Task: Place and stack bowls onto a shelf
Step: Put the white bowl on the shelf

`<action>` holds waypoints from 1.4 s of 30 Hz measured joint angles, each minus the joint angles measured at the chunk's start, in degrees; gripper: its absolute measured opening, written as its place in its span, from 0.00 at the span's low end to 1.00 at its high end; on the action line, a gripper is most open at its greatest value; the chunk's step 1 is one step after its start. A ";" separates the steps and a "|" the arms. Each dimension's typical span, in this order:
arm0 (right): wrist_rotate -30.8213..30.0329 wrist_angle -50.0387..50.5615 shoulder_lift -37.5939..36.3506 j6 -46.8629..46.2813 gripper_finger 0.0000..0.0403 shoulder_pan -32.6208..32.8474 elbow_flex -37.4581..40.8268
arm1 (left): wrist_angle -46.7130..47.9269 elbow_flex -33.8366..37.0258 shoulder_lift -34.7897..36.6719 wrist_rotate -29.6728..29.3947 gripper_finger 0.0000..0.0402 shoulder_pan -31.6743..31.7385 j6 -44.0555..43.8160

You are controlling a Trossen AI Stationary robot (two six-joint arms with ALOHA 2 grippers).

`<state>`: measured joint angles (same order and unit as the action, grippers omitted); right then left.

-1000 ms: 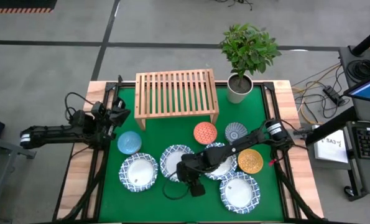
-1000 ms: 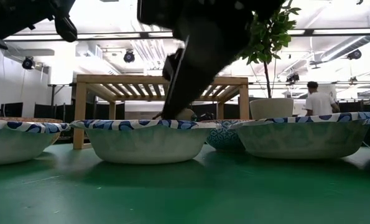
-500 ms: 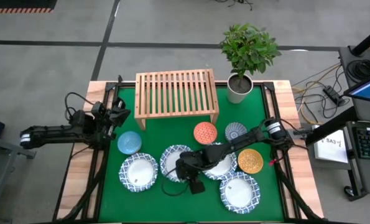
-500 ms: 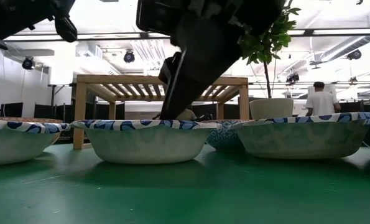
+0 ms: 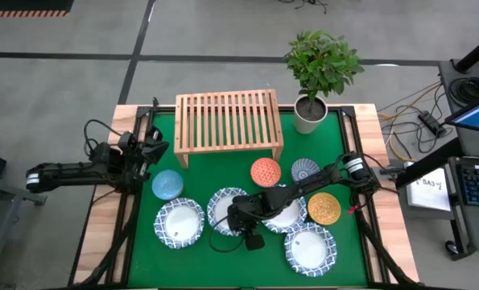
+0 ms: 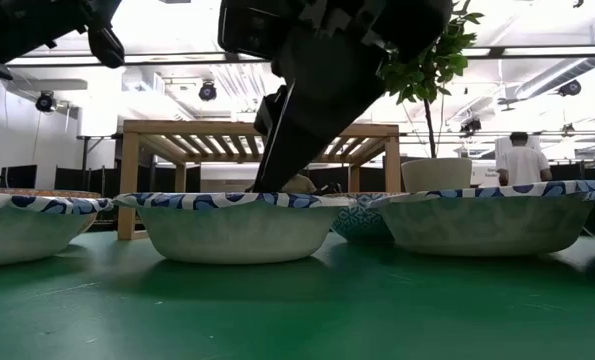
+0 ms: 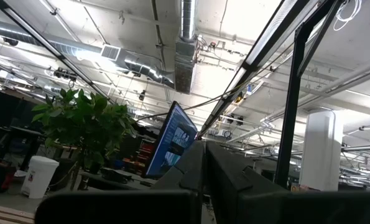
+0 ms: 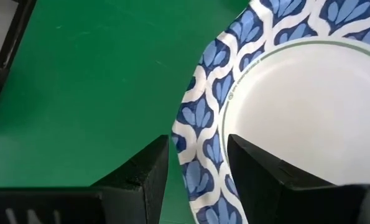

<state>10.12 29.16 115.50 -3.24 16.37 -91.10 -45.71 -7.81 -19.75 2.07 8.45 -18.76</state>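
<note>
Straddling the rim of a white bowl (image 8: 284,93) in front of the shelf (image 5: 228,121), our right gripper (image 8: 197,155) stands open, one finger inside, one outside. We judge the pick is starting: next, close and lift. Left gripper (image 5: 146,149), shut, waits left of the shelf.

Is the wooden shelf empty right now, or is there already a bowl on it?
Empty. From above, the shelf shows only bare slats; all the bowls sit on the green mat, including the orange-red bowl nearest to it.
</note>
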 joint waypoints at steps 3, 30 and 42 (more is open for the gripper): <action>0.75 -1.81 0.00 -0.52 0.38 -0.18 1.10 | 0.02 0.00 0.00 0.01 0.00 0.02 0.00; 3.64 -6.38 0.00 -3.18 0.15 -0.71 3.77 | -0.12 0.00 0.00 0.02 0.00 0.01 0.00; 3.82 -7.24 0.00 -3.16 0.03 -0.67 3.77 | -0.37 0.00 0.02 0.02 0.00 0.02 -0.42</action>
<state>13.93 21.92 115.50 -6.39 15.70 -87.33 -46.09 -7.81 -19.73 2.09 8.47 -19.18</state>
